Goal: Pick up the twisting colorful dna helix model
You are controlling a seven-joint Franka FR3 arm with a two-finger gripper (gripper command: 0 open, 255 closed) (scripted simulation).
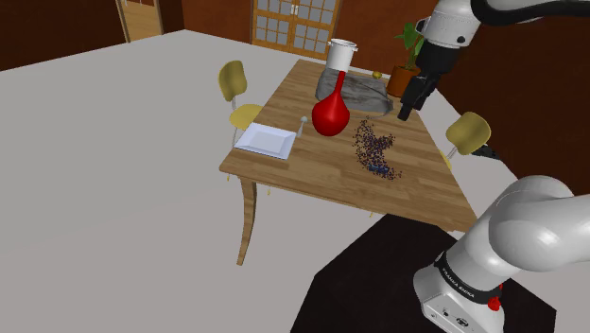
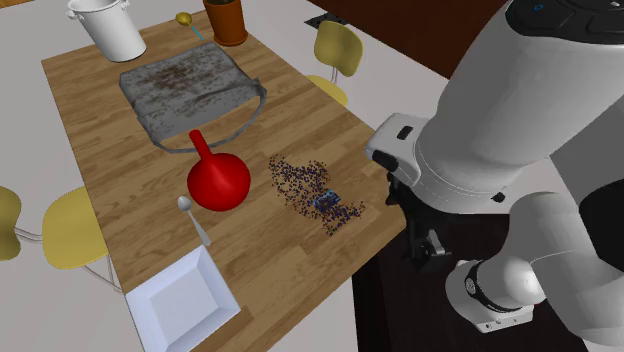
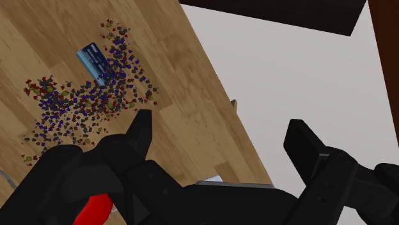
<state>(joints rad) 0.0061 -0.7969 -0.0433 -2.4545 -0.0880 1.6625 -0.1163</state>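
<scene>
Grasping is all ahead of me — my black two-finger gripper hangs spread apart, clear of the untouched multicoloured speckled helix model.

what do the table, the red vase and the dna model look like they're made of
Table: wood, matte, with visible plank grain. Red vase: smooth with a slight sheen, perhaps glass or glazed ceramic; the look leaves it open. DNA model: a scatter of tiny blue, red and dark beads, material unclear, possibly plastic.
</scene>
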